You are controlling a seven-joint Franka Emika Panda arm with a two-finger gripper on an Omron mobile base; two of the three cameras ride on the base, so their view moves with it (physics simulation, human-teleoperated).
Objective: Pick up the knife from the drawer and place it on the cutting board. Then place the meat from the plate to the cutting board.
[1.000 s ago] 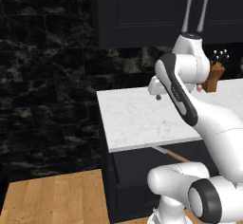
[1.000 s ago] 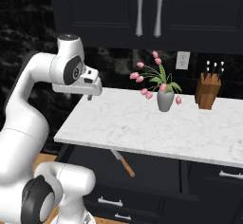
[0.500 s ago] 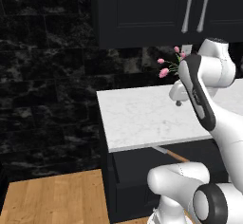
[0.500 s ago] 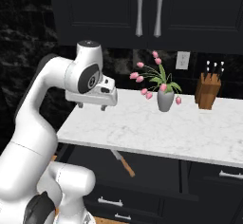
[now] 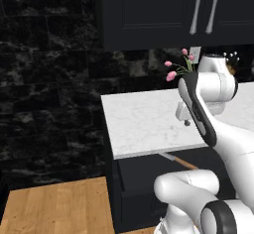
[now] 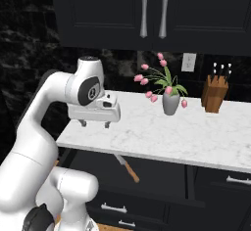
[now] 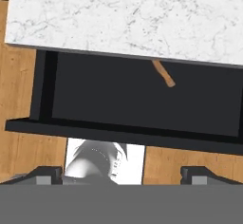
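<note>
White marble counter (image 6: 196,137) overhangs the open drawer (image 7: 137,99); knife (image 6: 128,169) inside at one o'clock of the wide-open, empty gripper (image 6: 94,124)

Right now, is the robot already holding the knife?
No, the knife lies in the open drawer under the counter, while the end effector hangs open and empty above the counter's edge.

Knife (image 6: 128,168) in open drawer (image 7: 142,99) under counter (image 6: 196,137), vase (image 6: 170,103) left of knife block (image 6: 214,94)
</note>
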